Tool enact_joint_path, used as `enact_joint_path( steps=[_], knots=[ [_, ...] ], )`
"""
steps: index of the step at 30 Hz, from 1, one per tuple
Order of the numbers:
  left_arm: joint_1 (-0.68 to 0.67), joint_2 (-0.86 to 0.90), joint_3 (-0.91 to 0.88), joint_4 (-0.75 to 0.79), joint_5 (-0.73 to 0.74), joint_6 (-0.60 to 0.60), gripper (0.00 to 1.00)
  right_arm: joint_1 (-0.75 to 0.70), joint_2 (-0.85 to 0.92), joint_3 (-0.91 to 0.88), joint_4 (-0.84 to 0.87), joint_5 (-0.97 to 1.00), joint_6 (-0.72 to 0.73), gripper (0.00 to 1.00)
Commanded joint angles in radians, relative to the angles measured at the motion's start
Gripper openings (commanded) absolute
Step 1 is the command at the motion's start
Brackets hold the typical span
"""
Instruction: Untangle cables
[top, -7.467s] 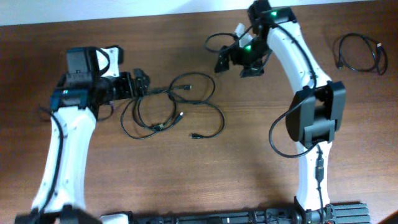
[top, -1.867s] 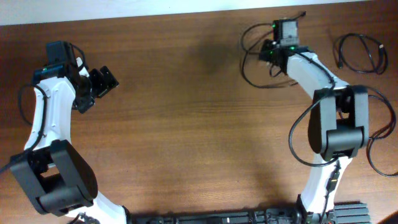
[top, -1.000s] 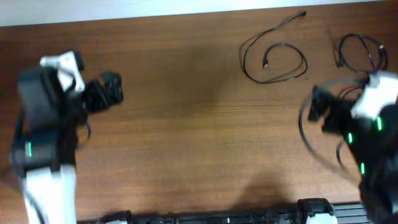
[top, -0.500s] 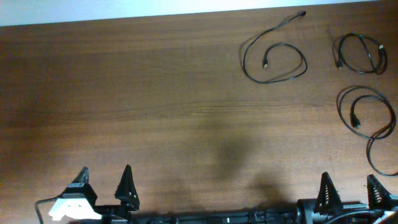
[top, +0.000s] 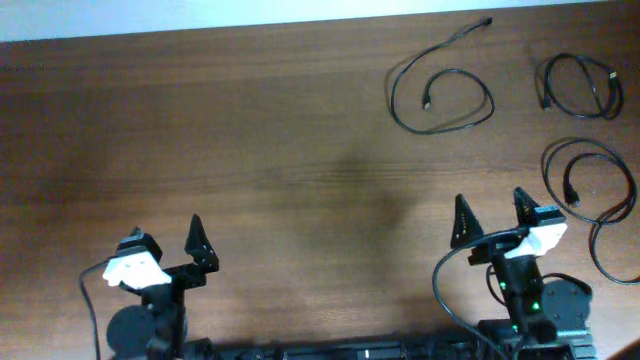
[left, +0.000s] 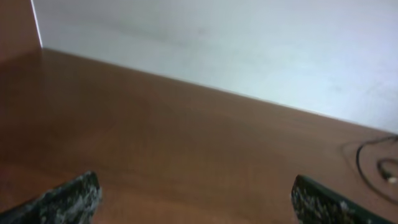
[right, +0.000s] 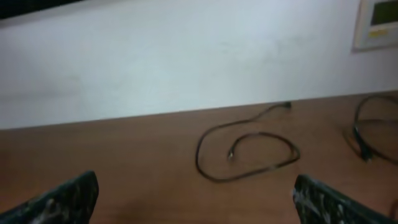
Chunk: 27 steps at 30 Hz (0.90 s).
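You should pinch these cables (top: 392, 97), likely light and limp, mid-cord rather than at their ends; your left gripper (top: 165, 233) and right gripper (top: 490, 200) stand wide and empty.

The table (top: 250, 150) is a warm reddish brown with fine darker wood grain running across it. The cables (top: 392, 100) are thin and plain black. The left gripper (top: 165, 235) has black fingers, speckled grey in its wrist view, and a white housing (top: 135, 270). The right gripper (top: 490, 210) has the same black and white, with a small green light (top: 530, 305) below. The wall (left: 249, 43) is pale greyish white. It bears a white panel (right: 379, 22) with a yellowish strip.
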Motion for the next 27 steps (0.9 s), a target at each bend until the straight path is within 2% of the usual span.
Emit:
enact_joint_path(
  steps=[1,7,10,14,18,24,27],
  knots=[
    [0.002,-0.005,-0.092,0.103,-0.010,0.016,0.99,0.003,-0.007,-0.076,0.067,-0.015,-0.008,0.99],
    [0.002,-0.005,-0.208,0.257,-0.009,0.016,0.99,0.003,-0.007,-0.209,0.126,-0.015,-0.011,0.99],
    [0.002,-0.005,-0.259,0.318,-0.005,0.016,0.99,0.003,-0.004,-0.210,0.132,0.006,-0.025,0.98],
    [0.002,-0.005,-0.279,0.333,-0.006,0.016,0.99,0.003,-0.003,-0.211,0.128,0.076,-0.026,0.98],
    [0.002,-0.005,-0.320,0.392,-0.007,0.016,0.99,0.003,-0.003,-0.211,0.121,0.227,-0.026,0.99],
    [0.002,-0.005,-0.348,0.410,-0.009,0.016,0.99,0.003,-0.003,-0.211,0.123,0.290,-0.027,0.99],
    [0.002,-0.005,-0.348,0.375,-0.009,0.016,0.99,0.003,-0.003,-0.211,0.125,0.301,-0.071,0.98]
  ],
)
